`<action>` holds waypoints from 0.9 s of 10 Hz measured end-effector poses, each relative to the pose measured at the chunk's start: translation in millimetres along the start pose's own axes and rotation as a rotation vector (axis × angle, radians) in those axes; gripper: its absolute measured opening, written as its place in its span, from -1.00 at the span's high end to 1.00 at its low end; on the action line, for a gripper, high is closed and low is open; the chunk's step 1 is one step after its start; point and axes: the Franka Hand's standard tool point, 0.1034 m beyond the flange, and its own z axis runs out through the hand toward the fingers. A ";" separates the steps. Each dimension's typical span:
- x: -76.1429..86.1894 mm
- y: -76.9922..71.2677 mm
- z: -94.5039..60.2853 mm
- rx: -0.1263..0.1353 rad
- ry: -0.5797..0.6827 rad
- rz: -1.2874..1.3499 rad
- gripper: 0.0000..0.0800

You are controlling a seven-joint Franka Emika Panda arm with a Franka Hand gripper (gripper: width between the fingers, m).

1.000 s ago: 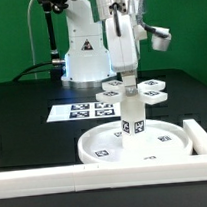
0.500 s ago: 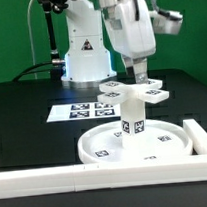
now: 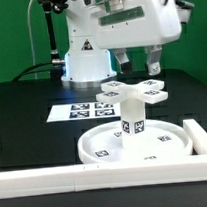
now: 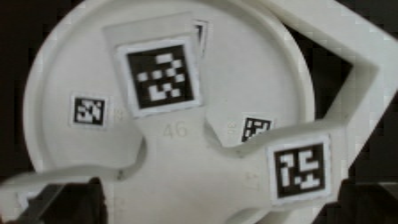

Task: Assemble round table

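The round disc (image 3: 105, 147) lies at the front of the table with the short post (image 3: 131, 120) standing upright at its middle. The cross-shaped piece (image 3: 131, 87) sits flat on top of the post. My gripper (image 3: 138, 67) hangs open and empty above the cross-shaped piece, well clear of the post top. In the wrist view the disc (image 4: 71, 60) and a tagged arm of the cross-shaped piece (image 4: 302, 168) fill the picture. My gripper (image 4: 214, 205) has its dark fingers (image 4: 68, 200) far apart at the picture's edge with nothing between them.
The marker board (image 3: 80, 110) lies on the black table at the exterior view's left of the cross-shaped piece. Long white border bars (image 3: 56, 175) run along the front and the exterior view's right. The robot base (image 3: 85, 53) stands at the back.
My gripper has let go of the post top, risen and moved back, and the wrist has turned. The post stays upright on the disc.
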 end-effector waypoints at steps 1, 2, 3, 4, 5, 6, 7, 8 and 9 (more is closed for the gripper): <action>-1.0 -0.5 0.0 -0.006 0.002 -0.124 -0.62; -0.7 -1.1 -0.8 -0.014 0.006 -0.267 -0.62; -0.7 -1.6 -1.4 -0.014 0.007 -0.338 -0.62; 0.0 -1.1 -0.9 -0.015 0.007 -0.414 -0.62; 0.2 -0.8 -0.6 -0.016 0.006 -0.475 -0.62; 0.4 -0.6 -0.5 -0.016 0.006 -0.519 -0.62; 0.8 -0.2 0.1 -0.021 0.009 -0.623 -0.62; 1.0 0.5 0.8 -0.045 0.017 -0.794 -0.62; 2.1 -0.1 -0.2 -0.068 0.023 -0.964 -0.62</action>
